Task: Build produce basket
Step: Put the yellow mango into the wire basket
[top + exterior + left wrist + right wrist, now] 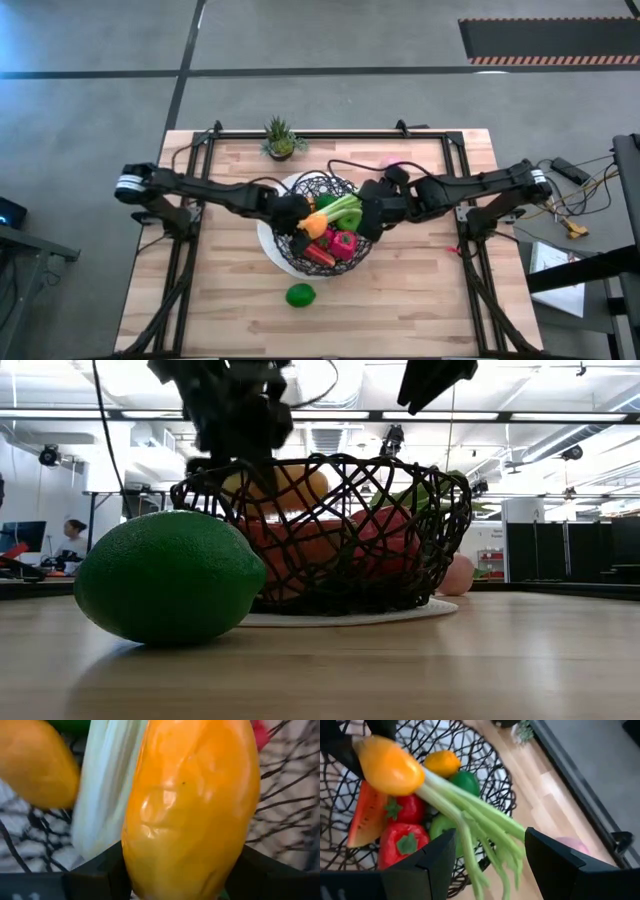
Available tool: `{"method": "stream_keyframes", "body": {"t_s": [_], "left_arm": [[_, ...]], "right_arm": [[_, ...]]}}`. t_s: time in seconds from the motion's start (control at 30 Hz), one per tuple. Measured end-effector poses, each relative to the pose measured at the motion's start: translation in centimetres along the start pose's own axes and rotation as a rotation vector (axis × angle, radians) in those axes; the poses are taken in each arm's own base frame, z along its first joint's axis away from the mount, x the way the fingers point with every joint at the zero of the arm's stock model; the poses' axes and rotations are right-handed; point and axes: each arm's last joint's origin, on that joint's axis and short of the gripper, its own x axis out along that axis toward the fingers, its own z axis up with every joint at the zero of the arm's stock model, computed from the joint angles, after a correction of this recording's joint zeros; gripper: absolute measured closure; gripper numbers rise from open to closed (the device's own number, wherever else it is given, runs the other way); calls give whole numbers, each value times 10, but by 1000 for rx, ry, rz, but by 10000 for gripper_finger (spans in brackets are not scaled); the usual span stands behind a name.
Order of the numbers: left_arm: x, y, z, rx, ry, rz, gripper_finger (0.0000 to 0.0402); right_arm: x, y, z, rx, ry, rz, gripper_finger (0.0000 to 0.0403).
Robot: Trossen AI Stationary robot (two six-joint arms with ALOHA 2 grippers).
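We see the left gripper (303, 226) clamping an orange fruit (315, 225) over the basket (290, 262); right gripper (366, 218) open beside celery (343, 208). Release may dislodge it.

Overhead camera stares straight down on the whole surface (400, 290). Low camera sits level, close behind the lime (170, 575). Both wrist cameras peer closely into the basket (485, 765), everyone's shared ground.

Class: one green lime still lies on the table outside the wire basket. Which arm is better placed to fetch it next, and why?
Probably the right. The left gripper is shut on an orange fruit over the black wire-mesh basket, while the right gripper is open and empty. The round green lime lies nearer the left, though.
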Motion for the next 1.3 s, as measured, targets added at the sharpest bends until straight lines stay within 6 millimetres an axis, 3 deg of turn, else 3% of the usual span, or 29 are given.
{"method": "stream_keyframes", "body": {"t_s": [0.2,0.63,0.73,0.97,1.3], "left_arm": [[13,2,2,365,12,30,185],[19,12,4,869,57,81,185],[25,15,1,907,89,85,176],[23,16,-1,905,135,77,106],[5,4,3,871,241,-105,98]], "right_arm": [[-4,-4,1,4,-41,-41,184],[-4,-4,0,1,-43,-50,184],[-3,-4,0,2,-43,-53,184],[-3,-4,0,8,-45,-57,184],[-3,-4,0,8,-45,-57,184]]}}
